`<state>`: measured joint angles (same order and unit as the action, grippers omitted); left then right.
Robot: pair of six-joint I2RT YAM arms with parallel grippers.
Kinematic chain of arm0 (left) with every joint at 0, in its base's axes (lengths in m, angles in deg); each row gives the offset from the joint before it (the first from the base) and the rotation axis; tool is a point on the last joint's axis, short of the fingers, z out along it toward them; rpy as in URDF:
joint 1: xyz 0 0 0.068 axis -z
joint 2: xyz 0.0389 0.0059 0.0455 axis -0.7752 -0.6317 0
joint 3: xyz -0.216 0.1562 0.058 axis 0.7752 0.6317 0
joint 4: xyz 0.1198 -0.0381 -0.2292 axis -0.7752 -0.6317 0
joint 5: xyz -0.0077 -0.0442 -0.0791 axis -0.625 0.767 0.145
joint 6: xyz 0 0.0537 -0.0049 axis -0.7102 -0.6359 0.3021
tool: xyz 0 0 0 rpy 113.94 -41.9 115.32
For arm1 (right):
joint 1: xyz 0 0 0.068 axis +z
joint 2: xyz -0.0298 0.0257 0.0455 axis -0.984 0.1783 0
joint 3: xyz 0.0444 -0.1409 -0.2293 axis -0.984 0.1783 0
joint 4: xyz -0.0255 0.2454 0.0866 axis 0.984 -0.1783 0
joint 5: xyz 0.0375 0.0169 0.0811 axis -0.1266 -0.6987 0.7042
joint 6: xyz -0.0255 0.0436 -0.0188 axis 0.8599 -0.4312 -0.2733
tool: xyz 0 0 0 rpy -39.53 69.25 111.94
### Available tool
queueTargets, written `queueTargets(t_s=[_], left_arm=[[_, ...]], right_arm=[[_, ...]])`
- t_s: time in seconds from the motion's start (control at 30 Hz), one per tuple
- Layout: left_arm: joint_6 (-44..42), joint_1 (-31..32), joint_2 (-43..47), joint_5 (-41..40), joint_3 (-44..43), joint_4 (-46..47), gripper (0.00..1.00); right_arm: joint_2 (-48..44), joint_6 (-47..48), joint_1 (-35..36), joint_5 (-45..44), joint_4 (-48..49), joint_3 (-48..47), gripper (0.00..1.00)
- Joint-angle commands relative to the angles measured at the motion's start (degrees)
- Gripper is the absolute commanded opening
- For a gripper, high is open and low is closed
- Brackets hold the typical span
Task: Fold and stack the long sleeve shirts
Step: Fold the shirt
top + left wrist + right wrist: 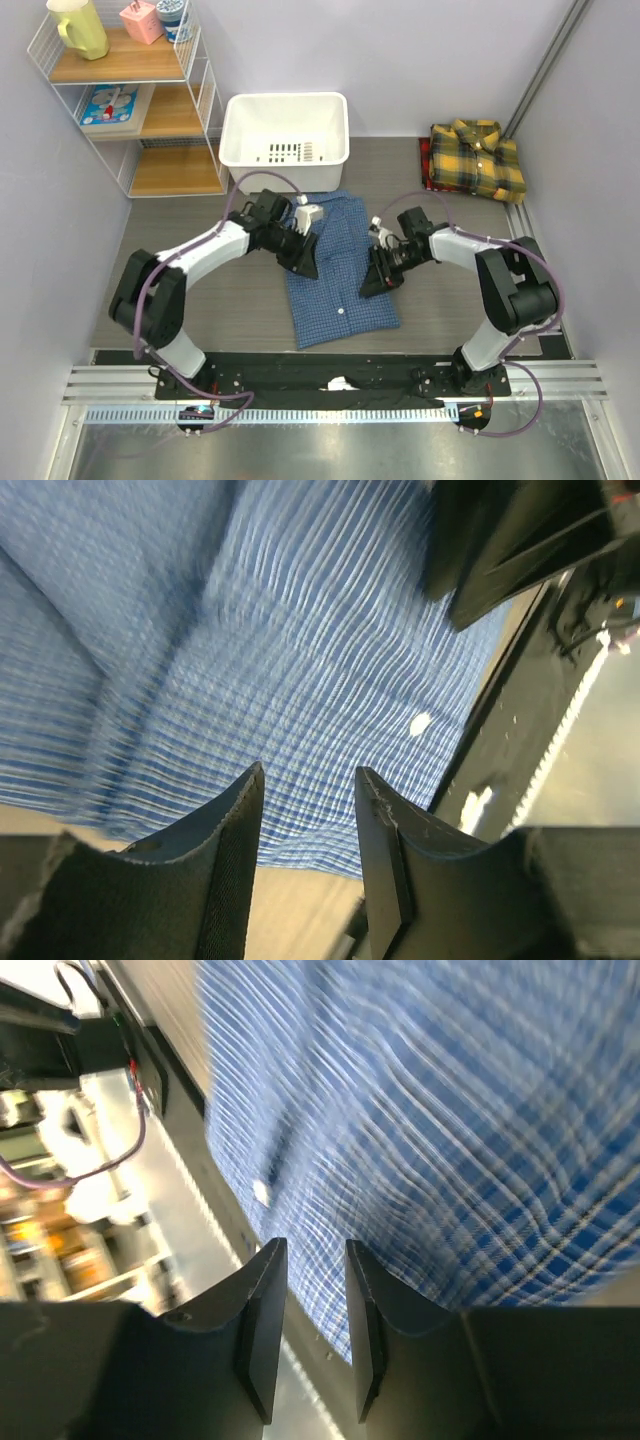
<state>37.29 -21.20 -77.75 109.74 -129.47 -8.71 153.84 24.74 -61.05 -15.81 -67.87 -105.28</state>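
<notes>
The blue fine-check shirt (345,285) lies folded in a rough rectangle at the middle of the grey table (230,300), its collar end towards the white plastic bin (240,135) that stands just beyond it. The left gripper (305,255) hangs over the shirt's left edge and the right gripper (377,275) over its right edge, each tilted in towards the cloth. In the left wrist view the dark fingers (235,820) stand moderately apart with nothing between them, and the blue cloth shows blurred past the gap. In the right wrist view the jaws are narrower, parted by a slim gap and likewise empty. The yellow-and-dark plaid shirt (478,160) sits folded at the far right corner, well apart from both grippers. A wire shelf (120,65) stands at the far left.
</notes>
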Motion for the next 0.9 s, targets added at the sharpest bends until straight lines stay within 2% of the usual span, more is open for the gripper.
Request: queueTargets(t_s=[0.0,0.2,0.3,0.4,0.47,0.5,0.53,0.57,0.6,0.63,0.67,0.7,0.73,0.77,0.83,0.87], left_arm=[[3.89,-0.62,-7.02,1.69,1.44,-0.26,0.41],[-1.29,-6.68,-18.62,-1.74,-7.77,-5.36,0.36],[-4.1,-8.97,-20.31,-1.22,-11.12,-7.12,0.37],[-5.34,-9.59,-17.42,2.37,-10.52,-6.42,0.39],[-5.52,-9.59,-11.28,4.75,-7.98,-5.2,0.42],[-4.82,-9.59,-8.47,7.8,-6.93,-4.67,0.49],[-2.64,-9.5,-3.14,9.14,-4.91,-3.36,0.52],[-1.92,-9.33,0.48,9.76,-3.68,-2.3,0.56],[-0.26,-9.06,3.74,9.85,-2.71,-1.59,0.68],[0.02,-7.67,6.99,6.46,-1.91,-1.15,0.73],[-1.2,-6.18,14.33,1.21,-1.3,-1.84,0.78],[-1.47,-4.42,17.63,-3.89,-1.03,-2.02,0.92],[-3.39,-1.53,21.57,-11.16,0.11,-0.72,1.0],[-4.89,-0.98,27.79,-11.67,3.6,3.47,1.0],[-3.33,-0.8,33.63,-13.86,7.83,9.02,1.0],[1.2,-0.71,35.74,-16.4,9.77,13.92,1.0]], right_arm=[[3.22,-7.64,0.22,3.82,12.21,4.95,0.35],[8.85,-20.4,2.32,2.51,27.7,6.64,0.35],[9.47,-22.33,3.03,1.98,28.6,4.71,0.36],[7.12,-21.99,2.95,2.41,25.98,1.12,0.38],[3.86,-21.11,2.86,2.5,23.69,-0.65,0.43],[0.02,-19.45,2.94,2.68,20.8,-2.14,0.46],[-1.94,-18.48,2.94,2.94,19.38,-2.76,0.55],[-4.04,-17.6,2.94,2.94,18.06,-3.29,0.59],[-6.59,-16.98,2.94,2.77,16.31,-3.64,0.63],[-11.31,-14.45,3.03,1.81,15.42,-3.73,0.67],[-14.32,-12.6,3.03,0.49,14.46,-3.91,0.76],[-16.87,-10.41,3.12,-1.08,12.88,-4.26,0.82],[-21.51,-6.21,3.21,-4.15,12.43,-4.35,0.88],[-23.21,-3.64,3.12,-4.96,12.08,-4.7,0.99],[-26.02,-0.46,3.21,-5.93,13.82,-4.09,0.99],[-28.12,-4.28,3.21,-9.59,16.7,-2.95,1.0]])
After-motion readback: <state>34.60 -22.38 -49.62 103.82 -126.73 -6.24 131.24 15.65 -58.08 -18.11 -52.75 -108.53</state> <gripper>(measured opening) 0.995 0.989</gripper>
